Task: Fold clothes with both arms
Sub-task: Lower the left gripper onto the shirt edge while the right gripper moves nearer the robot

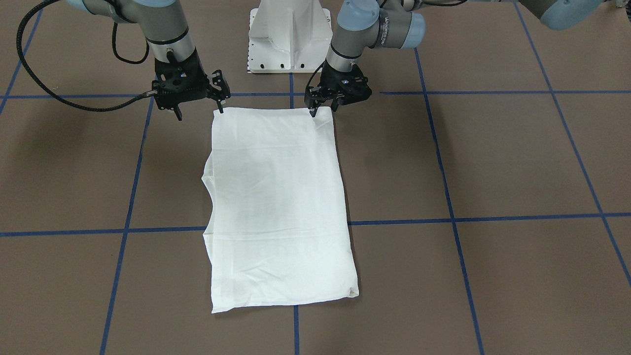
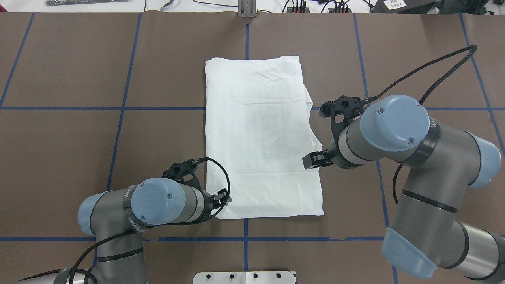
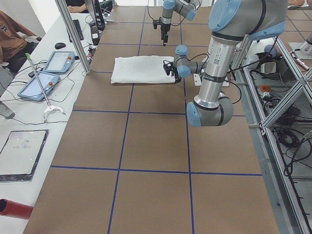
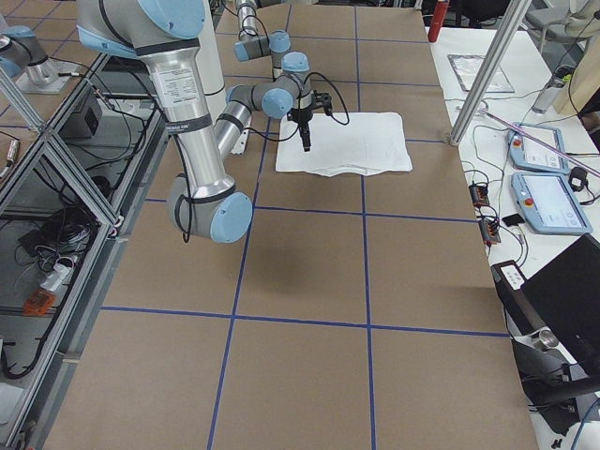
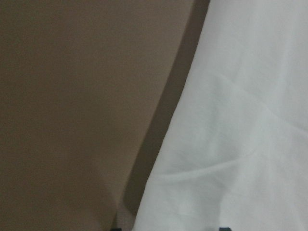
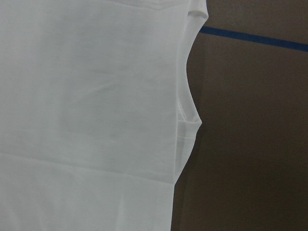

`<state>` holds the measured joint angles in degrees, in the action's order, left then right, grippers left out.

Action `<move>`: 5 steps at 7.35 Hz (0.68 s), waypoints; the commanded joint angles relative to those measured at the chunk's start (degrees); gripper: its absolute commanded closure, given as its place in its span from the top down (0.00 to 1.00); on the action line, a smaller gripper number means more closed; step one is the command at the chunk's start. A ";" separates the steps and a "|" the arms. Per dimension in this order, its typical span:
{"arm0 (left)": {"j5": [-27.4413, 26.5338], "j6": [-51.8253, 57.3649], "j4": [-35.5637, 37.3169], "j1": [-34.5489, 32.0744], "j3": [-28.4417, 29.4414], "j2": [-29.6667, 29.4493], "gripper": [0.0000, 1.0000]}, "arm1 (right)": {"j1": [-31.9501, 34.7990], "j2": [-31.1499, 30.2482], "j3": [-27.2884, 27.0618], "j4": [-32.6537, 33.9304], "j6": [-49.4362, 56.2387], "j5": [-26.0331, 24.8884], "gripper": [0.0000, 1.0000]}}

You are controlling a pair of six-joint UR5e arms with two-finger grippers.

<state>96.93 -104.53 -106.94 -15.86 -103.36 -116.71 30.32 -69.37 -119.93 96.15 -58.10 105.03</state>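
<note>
The white T-shirt (image 1: 281, 207) lies flat on the brown table, folded into a long rectangle (image 2: 260, 138); its print, collar and label are hidden. My left gripper (image 1: 323, 109) is open and low at the shirt's near corner on my left. The left wrist view shows the shirt's edge (image 5: 240, 120) between the two fingertips. My right gripper (image 1: 199, 113) is open wide well above the table. One of its fingers is high above the shirt's right edge, the other is off the cloth. The right wrist view shows only cloth (image 6: 86, 96) and table.
The white pedestal base (image 1: 288, 39) stands just behind the shirt's near edge. Blue tape lines (image 1: 493, 217) cross the brown table. A side table with tablets (image 3: 48, 73) and a metal post (image 3: 73, 34) borders the far edge.
</note>
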 commanded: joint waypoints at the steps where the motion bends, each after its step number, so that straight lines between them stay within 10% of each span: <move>1: 0.01 0.37 0.24 -1.19 0.09 0.08 0.72 | 0.00 -0.07 0.13 0.00 0.09 0.00 1.00; 5: 0.36 0.29 0.24 -0.67 0.88 -0.36 0.72 | 0.00 -0.07 0.31 0.00 0.09 0.00 1.00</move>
<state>97.24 -104.17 -106.76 -16.66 -102.52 -116.95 30.32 -69.43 -119.65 96.15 -58.01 105.04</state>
